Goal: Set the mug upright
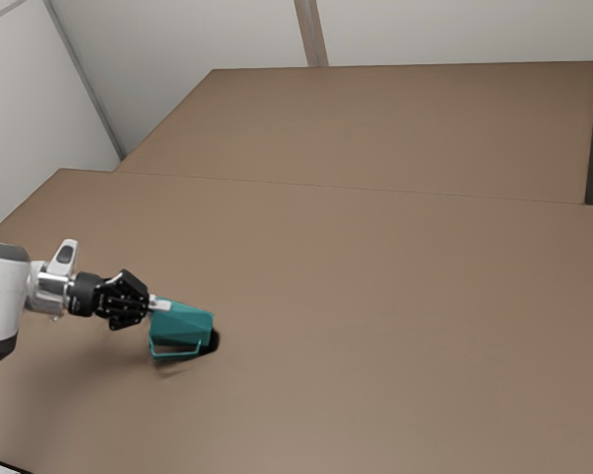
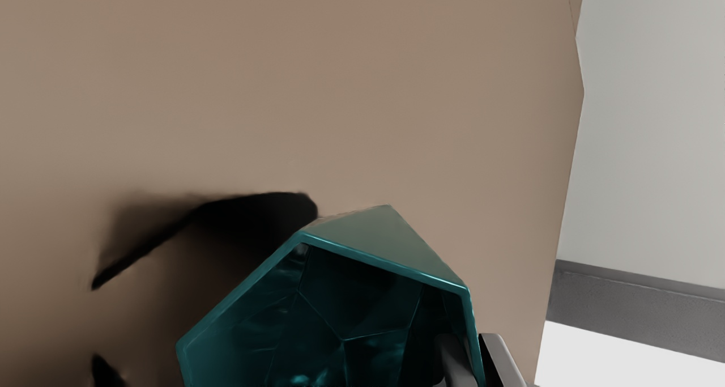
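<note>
"Where's the mug?"

"Over the near part of the brown, flat counter, toward the exterior view's left. It's a teal, faceted mug, tipped sideways, its handle on the near side."

"And the black two-finger gripper?"

"At the mouth, pinching the wall, one finger inside, one outside."

"Does the mug touch the counter?"

"I can't tell."
</note>
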### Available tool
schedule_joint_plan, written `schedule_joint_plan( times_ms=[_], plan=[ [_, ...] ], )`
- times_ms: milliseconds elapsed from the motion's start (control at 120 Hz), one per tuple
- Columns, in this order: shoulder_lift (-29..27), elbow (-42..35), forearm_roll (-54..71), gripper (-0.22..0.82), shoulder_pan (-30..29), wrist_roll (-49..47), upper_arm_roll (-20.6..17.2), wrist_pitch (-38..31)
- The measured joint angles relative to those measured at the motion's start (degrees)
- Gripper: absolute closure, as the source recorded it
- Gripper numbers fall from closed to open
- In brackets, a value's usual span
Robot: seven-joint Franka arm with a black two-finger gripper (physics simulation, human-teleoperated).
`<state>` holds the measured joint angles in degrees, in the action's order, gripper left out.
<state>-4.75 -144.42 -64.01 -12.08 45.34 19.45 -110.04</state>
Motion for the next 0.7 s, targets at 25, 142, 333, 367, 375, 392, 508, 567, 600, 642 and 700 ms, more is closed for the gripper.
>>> schedule_joint_plan(
  times_ms=[25,142,333,367,375,392,508,567,600,642,700],
  plan=[
    [-0.3,0.3,0.0,0.77,-0.1,-0.2,-0.4,-0.1],
    [-1.9,2.7,0.6,0.78,-0.2,-1.2,-3.1,-0.5],
    [-4.2,18.9,20.4,0.79,0.0,-6.4,-8.4,0.1],
    [-4.3,20.5,24.4,0.79,0.0,-7.5,-9.1,0.3],
    [-4.3,20.8,25.5,0.79,-0.1,-7.8,-9.3,0.3],
    [-4.3,21.6,27.7,0.79,-0.1,-8.3,-9.8,0.4],
    [-4.1,24.6,41.8,0.79,-0.1,-12.7,-12.7,0.6],
    [-3.7,24.9,48.1,0.79,0.0,-15.1,-14.1,0.2],
    [-3.4,24.9,51.5,0.79,0.0,-16.5,-14.9,-0.1],
    [-3.1,24.8,54.9,0.79,0.0,-18.5,-15.6,-0.4],
    [-2.8,24.0,58.5,0.79,0.0,-21.4,-16.7,-1.1]
  ],
)
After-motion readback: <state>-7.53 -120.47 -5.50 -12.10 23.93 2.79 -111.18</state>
